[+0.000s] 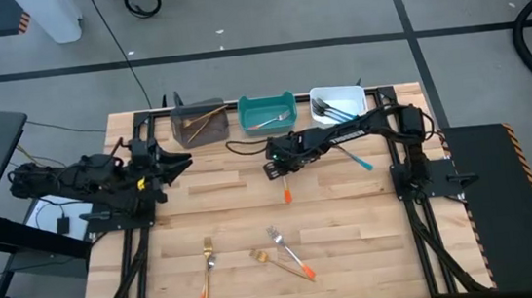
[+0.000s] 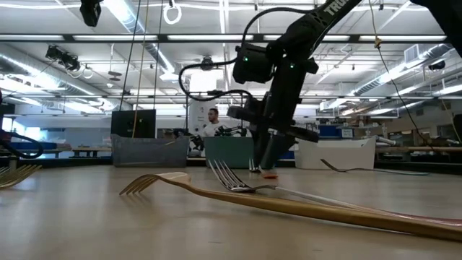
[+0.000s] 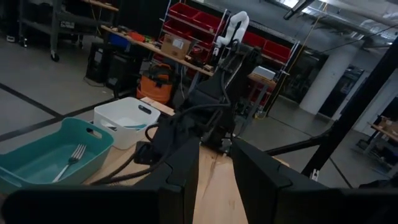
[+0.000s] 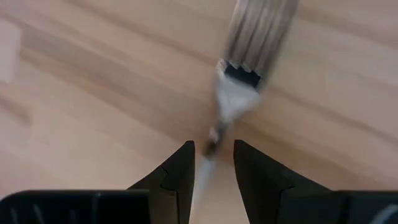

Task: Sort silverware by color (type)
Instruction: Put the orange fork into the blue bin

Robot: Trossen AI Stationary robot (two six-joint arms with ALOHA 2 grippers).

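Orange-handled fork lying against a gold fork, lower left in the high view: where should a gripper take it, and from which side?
Take the orange-handled fork across its slim shaft near the middle, coming straight down from above. It lies flat on the table with a gold fork touching it, so the fingers must straddle only its narrow width.

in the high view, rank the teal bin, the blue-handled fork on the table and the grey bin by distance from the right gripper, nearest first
1. teal bin, just behind the right gripper.
2. blue-handled fork, on the table to its right side.
3. grey bin, back left corner.
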